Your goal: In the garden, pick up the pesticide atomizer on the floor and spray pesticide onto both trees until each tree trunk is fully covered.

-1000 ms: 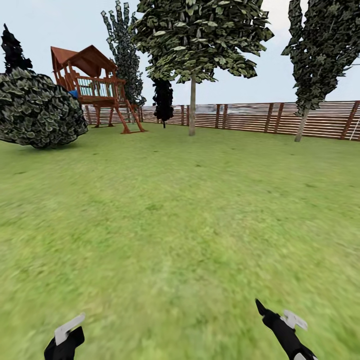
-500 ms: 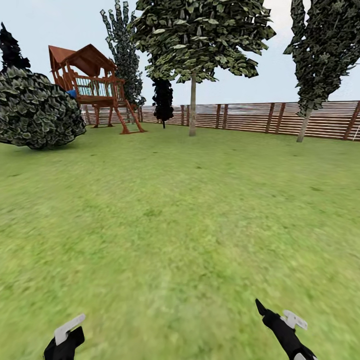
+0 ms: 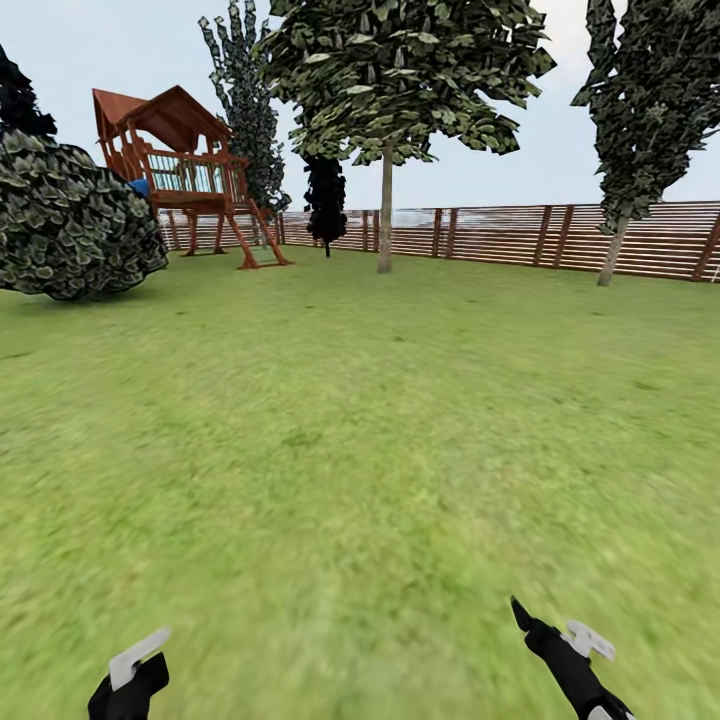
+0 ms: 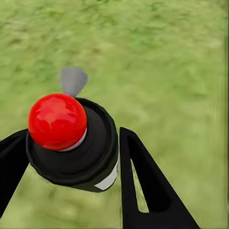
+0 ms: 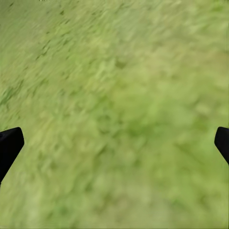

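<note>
The pesticide atomizer (image 4: 93, 157), a black body with a red ball on top and a grey nozzle, sits between the two black fingers of my left gripper (image 4: 71, 136), which is shut on it. In the head view that left gripper (image 3: 128, 688) is low at the bottom left. My right gripper (image 3: 545, 635) hangs at the bottom right; its wrist view shows the right gripper (image 5: 114, 143) open over bare grass. Two trees with pale trunks stand by the fence: one tree (image 3: 385, 205) ahead, the other tree (image 3: 612, 250) at the far right. I see no speckles on either trunk.
A wide lawn (image 3: 360, 420) stretches ahead to a brown slat fence (image 3: 500, 235). A wooden play tower (image 3: 185, 170) stands at the back left, a big round bush (image 3: 70, 225) at the left, and a dark thin tree (image 3: 326, 200) beside the fence.
The whole head view has drifted a little: the play tower and bush slid left, the right tree slid right. Both grippers keep their places in the picture.
</note>
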`<state>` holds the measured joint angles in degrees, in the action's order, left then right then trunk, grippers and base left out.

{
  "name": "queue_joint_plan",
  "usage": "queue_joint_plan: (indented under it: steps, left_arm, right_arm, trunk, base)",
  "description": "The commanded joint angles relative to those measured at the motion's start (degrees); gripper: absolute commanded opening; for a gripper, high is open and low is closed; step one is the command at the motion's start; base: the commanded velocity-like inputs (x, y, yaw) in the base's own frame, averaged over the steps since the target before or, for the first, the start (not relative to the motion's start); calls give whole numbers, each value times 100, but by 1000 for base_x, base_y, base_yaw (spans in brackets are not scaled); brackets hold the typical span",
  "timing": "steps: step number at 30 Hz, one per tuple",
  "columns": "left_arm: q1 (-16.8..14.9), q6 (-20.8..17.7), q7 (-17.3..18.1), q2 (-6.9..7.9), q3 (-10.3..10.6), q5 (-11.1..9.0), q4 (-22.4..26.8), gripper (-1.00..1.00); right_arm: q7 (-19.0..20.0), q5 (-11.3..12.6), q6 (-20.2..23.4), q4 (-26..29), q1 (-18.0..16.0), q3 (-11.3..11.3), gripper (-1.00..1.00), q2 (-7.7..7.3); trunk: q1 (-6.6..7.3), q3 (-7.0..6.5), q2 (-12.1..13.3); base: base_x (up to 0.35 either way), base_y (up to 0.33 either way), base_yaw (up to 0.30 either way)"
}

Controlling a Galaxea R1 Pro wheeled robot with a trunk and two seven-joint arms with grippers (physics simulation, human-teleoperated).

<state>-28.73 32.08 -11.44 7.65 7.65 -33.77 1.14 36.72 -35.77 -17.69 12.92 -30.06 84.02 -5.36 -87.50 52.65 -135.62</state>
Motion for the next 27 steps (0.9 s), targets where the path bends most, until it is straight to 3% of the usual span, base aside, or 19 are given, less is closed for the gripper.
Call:
queue_joint_plan:
  steps: [1,27]
  left_arm:
    - [0,-1,-2,0,3,2,0,-100]
    - [-1,-2,1,0,6,2,0,-100]
  right_arm:
    - [-2,0,-1,0,0,0,100,1]
    - [-3,0,1,0,0,0,100,0]
  trunk:
    - [0,0,0]
    - [0,0,0]
  base:
    - [326,0,0]
    - [326,-10,0]
